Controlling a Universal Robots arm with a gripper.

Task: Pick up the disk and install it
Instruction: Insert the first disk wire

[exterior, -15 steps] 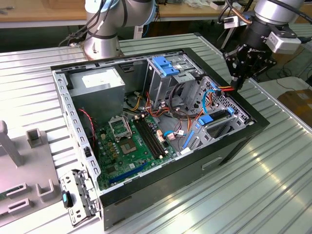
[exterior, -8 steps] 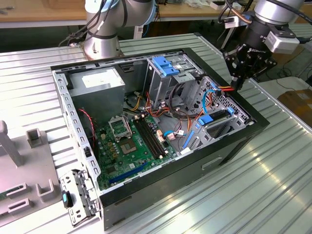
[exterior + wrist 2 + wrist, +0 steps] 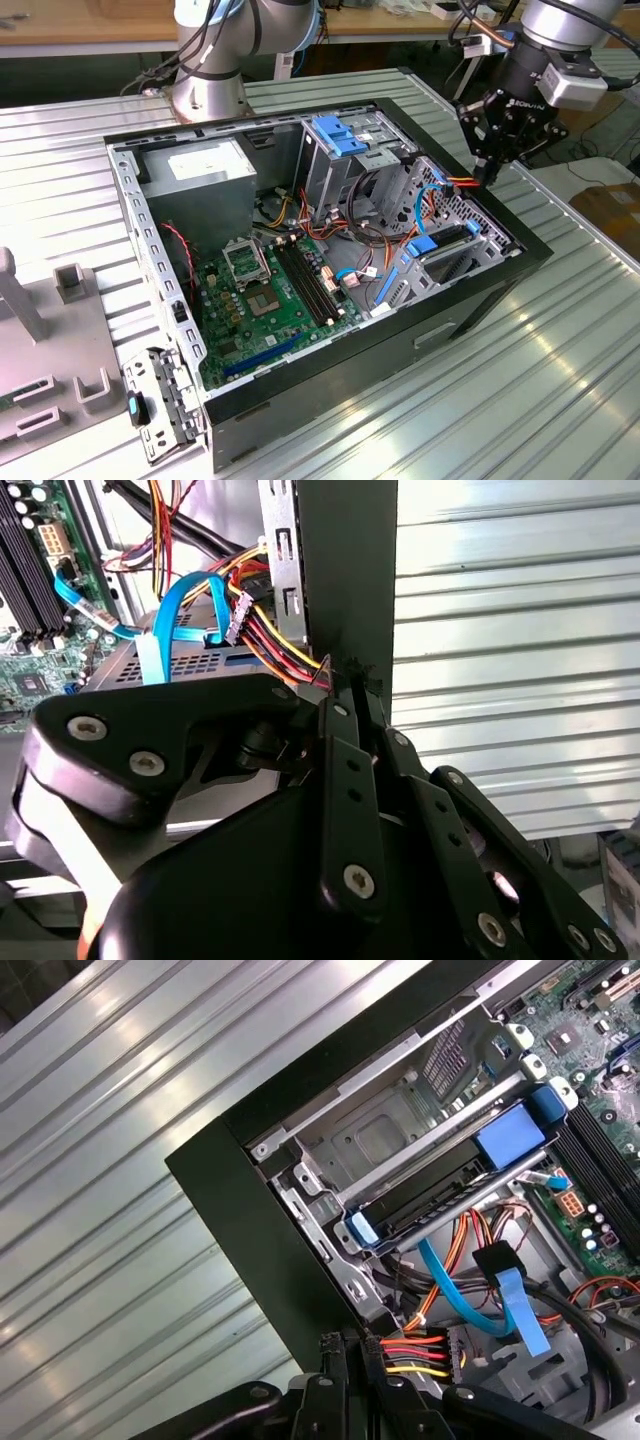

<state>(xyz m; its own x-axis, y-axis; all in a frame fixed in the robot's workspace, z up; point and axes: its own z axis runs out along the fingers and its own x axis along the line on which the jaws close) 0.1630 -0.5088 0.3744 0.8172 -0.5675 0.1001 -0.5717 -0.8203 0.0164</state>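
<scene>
Seemingly seated already in the computer case point(image 3: 470, 300), the disk point(image 3: 440, 1185) lies below the end effector point(image 3: 487, 172), fingers nearly together, holding a bundle of wires.

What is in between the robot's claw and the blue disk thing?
In the first wrist view, a bundle of red, yellow and black wires and a flat blue cable lie between the gripper and the disk.
</scene>
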